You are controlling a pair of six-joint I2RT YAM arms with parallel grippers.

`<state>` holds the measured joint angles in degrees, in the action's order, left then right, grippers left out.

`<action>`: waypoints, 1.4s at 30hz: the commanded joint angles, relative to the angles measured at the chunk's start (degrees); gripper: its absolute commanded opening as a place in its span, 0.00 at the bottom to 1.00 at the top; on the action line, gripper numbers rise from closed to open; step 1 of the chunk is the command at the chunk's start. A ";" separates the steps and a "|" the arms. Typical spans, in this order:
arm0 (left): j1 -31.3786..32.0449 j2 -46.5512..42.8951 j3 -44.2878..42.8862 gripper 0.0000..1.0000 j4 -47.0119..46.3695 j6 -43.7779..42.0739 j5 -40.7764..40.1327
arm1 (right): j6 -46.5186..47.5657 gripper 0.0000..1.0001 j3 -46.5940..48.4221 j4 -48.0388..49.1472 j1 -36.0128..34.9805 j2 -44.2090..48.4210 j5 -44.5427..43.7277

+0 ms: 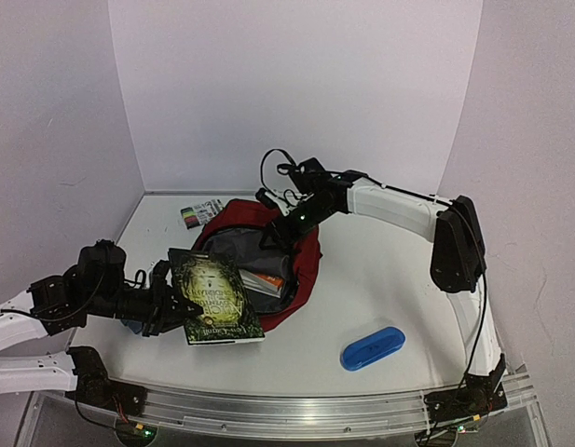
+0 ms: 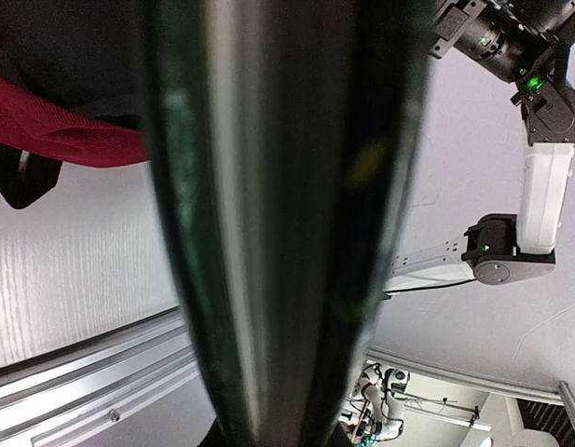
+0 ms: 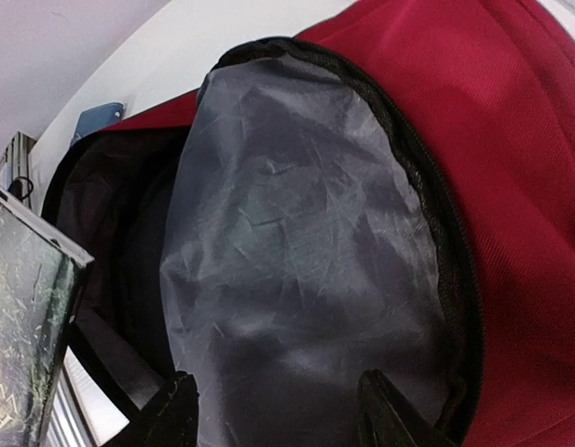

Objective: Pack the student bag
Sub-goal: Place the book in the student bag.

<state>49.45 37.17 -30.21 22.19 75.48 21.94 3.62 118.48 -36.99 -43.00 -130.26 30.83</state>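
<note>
Left claw clamps the green book beside the student bag; right claw stands parted, empty, over the grey lining.

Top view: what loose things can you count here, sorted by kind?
backpack, red, open: 1
book, green cover: 1
case, blue: 1
pack of pens: 1
Total: 4, plus an orange-and-white thing half hidden inside the backpack and a blue thing partly hidden under the left gripper that I cannot name.
</note>
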 commanded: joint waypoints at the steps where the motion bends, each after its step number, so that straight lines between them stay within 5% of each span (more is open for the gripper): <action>1: 0.03 -0.91 0.03 0.00 -10.65 -0.10 2.52 | 0.96 0.58 4.24 -0.28 0.11 -0.07 -1.45; 11: 0.03 6.26 2.30 0.00 -20.95 0.31 6.51 | 4.09 0.91 8.31 -2.93 0.68 -0.73 -4.80; 18: 0.03 9.25 2.34 0.00 -24.87 -0.26 8.23 | 5.20 0.91 9.69 -6.88 0.67 -4.70 -2.39; 21: 0.03 8.67 2.68 0.00 -25.01 -0.11 8.20 | 5.43 0.77 9.60 -8.13 0.72 -5.21 0.20; 30: 0.03 5.89 6.19 0.00 -26.67 1.96 7.87 | 3.07 0.00 13.42 -8.60 1.36 -2.66 3.80; 34: 0.03 5.34 7.45 0.00 -27.72 2.49 7.76 | 2.37 0.00 14.22 -8.55 1.66 -0.57 3.40; 35: 0.03 5.29 7.56 0.00 -27.75 2.53 7.69 | 2.28 0.03 14.18 -8.55 1.71 -0.21 2.72; 39: 0.03 5.56 7.31 0.00 -27.57 2.27 7.86 | 0.92 0.62 12.41 -8.64 2.70 1.15 0.10; 42: 0.03 5.84 6.83 0.00 -27.31 1.97 7.94 | 0.72 0.74 8.67 -8.78 3.94 2.29 -0.58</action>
<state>49.45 44.14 -21.58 2.38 78.17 28.84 5.43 130.00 -45.10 -40.92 -133.22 32.11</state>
